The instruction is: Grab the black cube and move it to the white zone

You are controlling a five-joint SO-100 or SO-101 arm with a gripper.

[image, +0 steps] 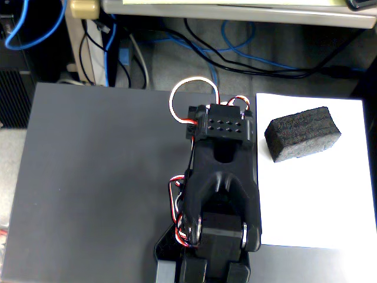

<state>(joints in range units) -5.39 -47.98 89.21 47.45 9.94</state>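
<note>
Though its end effector is hidden, black cube [303, 133] on white zone [318, 194]

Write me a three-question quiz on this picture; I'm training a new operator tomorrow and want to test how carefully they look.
1. True or false: the black cube lies on the white zone.
2. In the fixed view, the arm is over which surface? A) dark grey mat B) bare floor C) a wooden tray
3. Fill in: the cube sits to the ___ of the arm in the fixed view.

Key: 1 true; 2 A; 3 right.
</note>
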